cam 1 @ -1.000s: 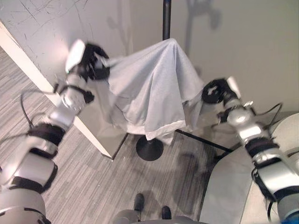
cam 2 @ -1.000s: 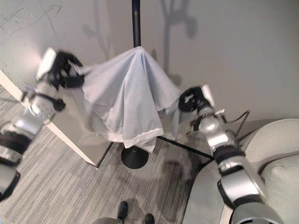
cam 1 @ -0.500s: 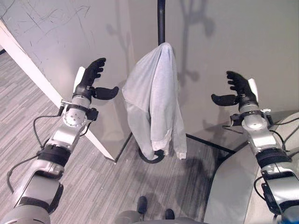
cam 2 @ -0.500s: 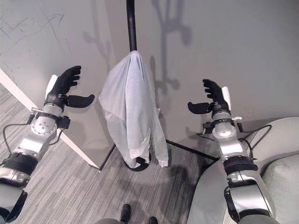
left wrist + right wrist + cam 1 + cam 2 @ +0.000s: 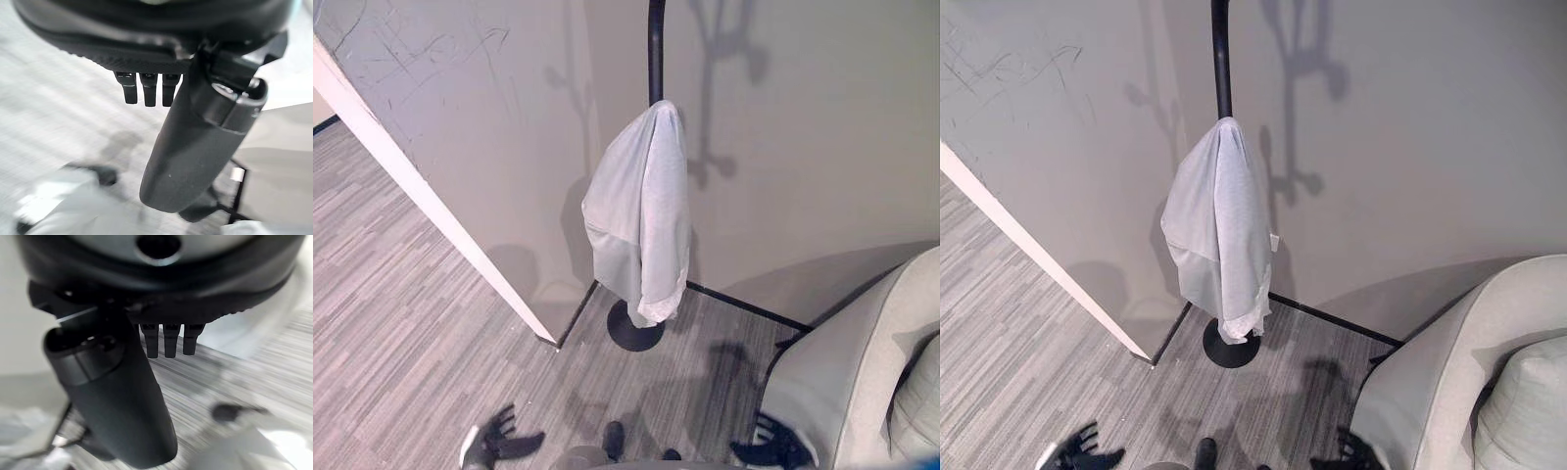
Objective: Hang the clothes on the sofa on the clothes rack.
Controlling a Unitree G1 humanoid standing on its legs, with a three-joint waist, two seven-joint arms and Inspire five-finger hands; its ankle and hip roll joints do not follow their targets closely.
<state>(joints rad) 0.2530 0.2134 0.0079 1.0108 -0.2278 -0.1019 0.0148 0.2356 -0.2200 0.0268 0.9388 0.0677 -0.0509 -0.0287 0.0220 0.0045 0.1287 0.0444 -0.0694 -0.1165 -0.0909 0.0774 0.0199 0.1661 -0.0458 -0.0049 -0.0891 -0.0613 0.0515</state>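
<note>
A light grey garment [image 5: 641, 211] hangs draped over the black clothes rack pole [image 5: 655, 49], its hem just above the round black base [image 5: 634, 336]. Nothing touches the garment. My left hand [image 5: 489, 444] is low at the bottom edge of the left eye view, fingers spread and empty. My right hand [image 5: 769, 450] is low at the bottom right, beside the sofa, also spread and empty. In the wrist views the left hand's thumb [image 5: 195, 147] and the right hand's thumb [image 5: 117, 401] stand straight, with nothing held.
A grey sofa [image 5: 862, 372] with a cushion [image 5: 1528, 411] fills the lower right. A white-edged wall corner [image 5: 431, 206] juts out on the left. Grey wall stands behind the rack; striped grey carpet [image 5: 401, 323] covers the floor.
Both arms have dropped from beside the garment to the bottom of the view. The garment has settled and hangs narrower on the pole. The camera has shifted slightly.
</note>
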